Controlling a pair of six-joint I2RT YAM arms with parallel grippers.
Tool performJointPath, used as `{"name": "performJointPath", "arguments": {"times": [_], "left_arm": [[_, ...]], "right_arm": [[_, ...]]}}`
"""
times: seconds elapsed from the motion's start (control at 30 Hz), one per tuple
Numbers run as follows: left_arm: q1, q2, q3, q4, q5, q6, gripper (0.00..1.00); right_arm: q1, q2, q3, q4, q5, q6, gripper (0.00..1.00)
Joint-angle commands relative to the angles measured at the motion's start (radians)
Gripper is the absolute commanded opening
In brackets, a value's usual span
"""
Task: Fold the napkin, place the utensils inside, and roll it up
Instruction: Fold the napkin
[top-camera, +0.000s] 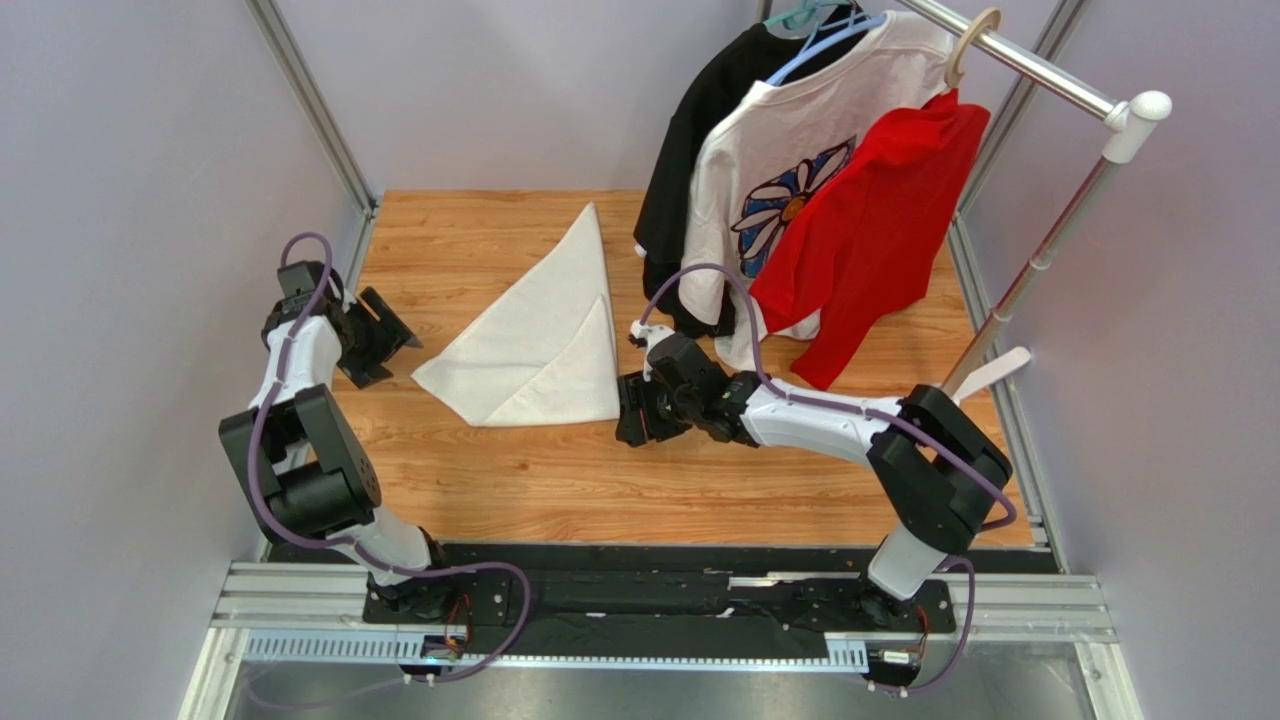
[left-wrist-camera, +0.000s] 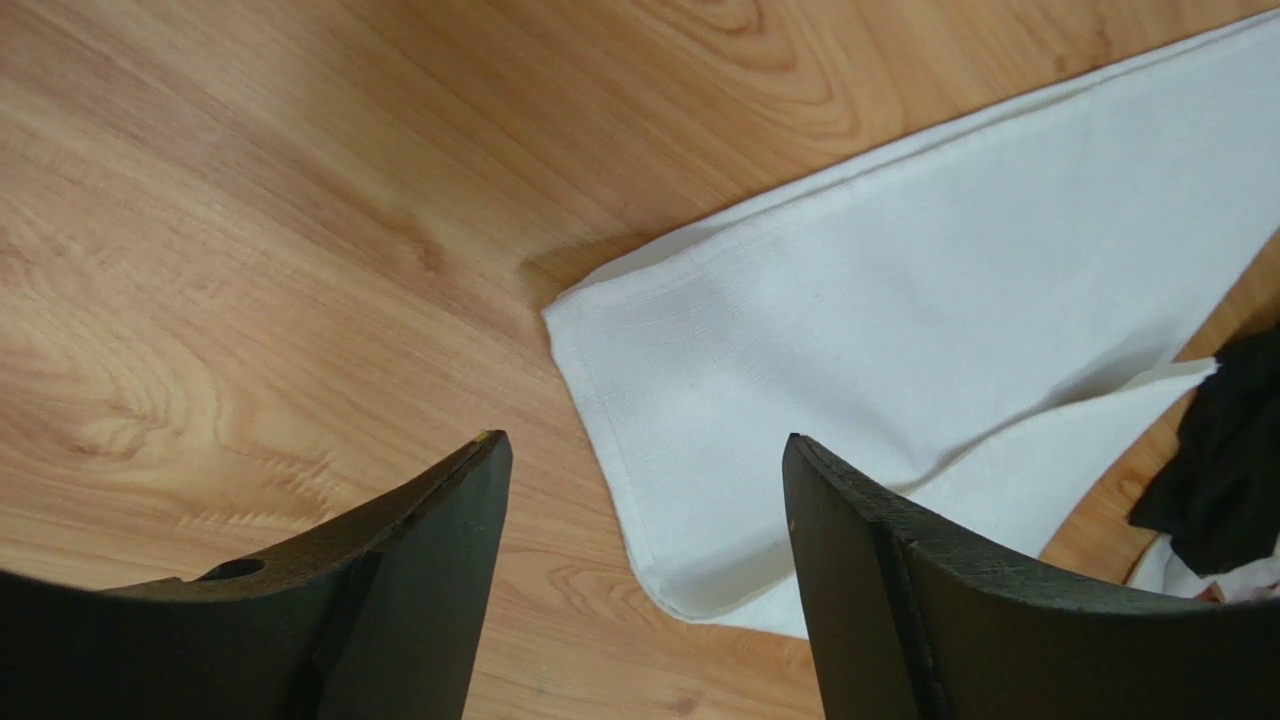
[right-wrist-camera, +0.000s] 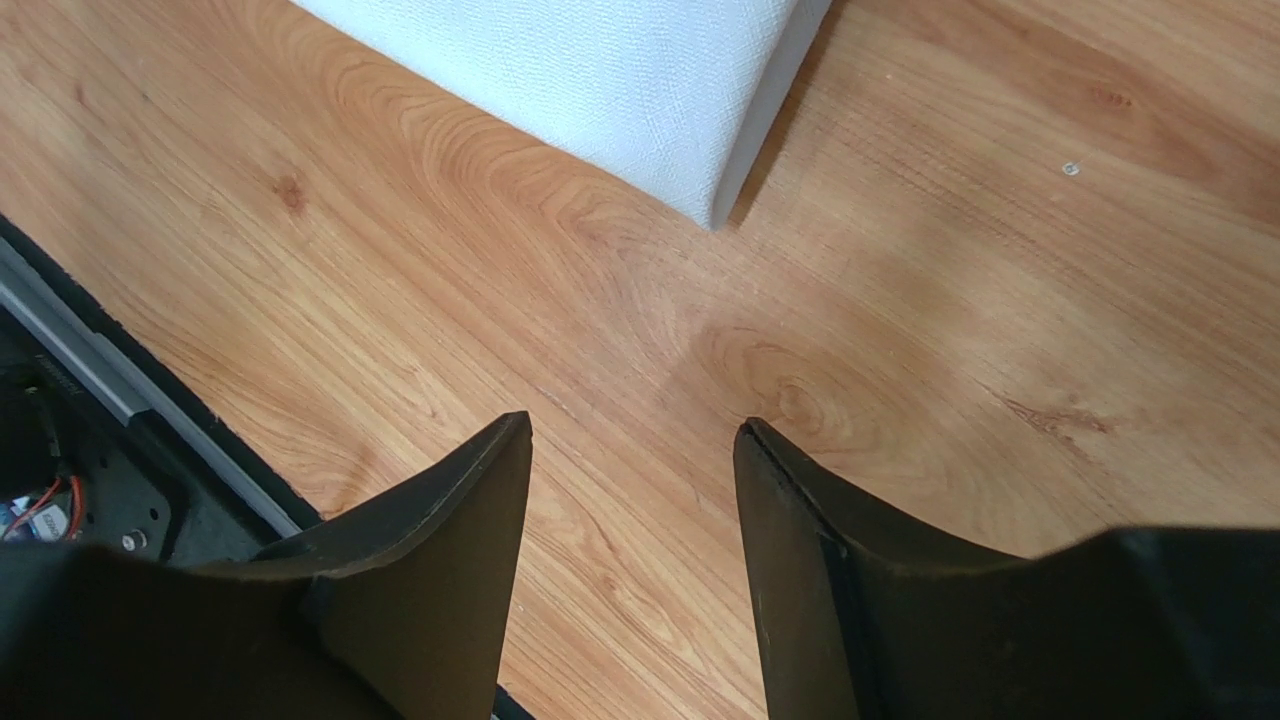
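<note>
The napkin (top-camera: 538, 338) lies folded into a white triangle on the wooden table (top-camera: 631, 480), its long point toward the back. My left gripper (top-camera: 394, 339) sits just off the napkin's left corner. In the left wrist view that gripper (left-wrist-camera: 643, 443) is open, with the napkin's rounded corner (left-wrist-camera: 902, 315) lying low between and ahead of the fingers, untouched. My right gripper (top-camera: 634, 417) hangs by the napkin's right corner. In the right wrist view it (right-wrist-camera: 631, 425) is open over bare wood, the napkin's corner (right-wrist-camera: 601, 75) a little ahead. The utensils are out of view.
A clothes rack (top-camera: 1052, 75) at the back right carries a black garment (top-camera: 706, 135), a white flower-print T-shirt (top-camera: 796, 180) and a red shirt (top-camera: 879, 225), hanging down close behind the right arm. A black rail (top-camera: 661, 558) edges the table's near side. Grey walls close in both sides.
</note>
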Motion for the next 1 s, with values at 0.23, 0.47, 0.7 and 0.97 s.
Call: {"name": "performJointPath", "arguments": {"times": [0.23, 0.47, 0.7, 0.97], "left_arm": [[-0.006, 0.143, 0.042, -0.034, -0.029, 0.020, 0.61], [-0.015, 0.200, 0.045, -0.026, -0.018, 0.014, 0.62], [-0.032, 0.257, 0.068, -0.011, -0.021, 0.009, 0.60], [-0.032, 0.293, 0.102, -0.003, 0.011, 0.041, 0.42]], "right_arm": [[-0.007, -0.076, -0.079, 0.138, -0.046, 0.046, 0.56], [-0.016, -0.052, -0.086, 0.184, -0.062, 0.067, 0.56], [-0.024, -0.012, -0.057, 0.195, -0.069, 0.077, 0.56], [-0.034, -0.003, -0.059, 0.195, -0.068, 0.080, 0.56]]}}
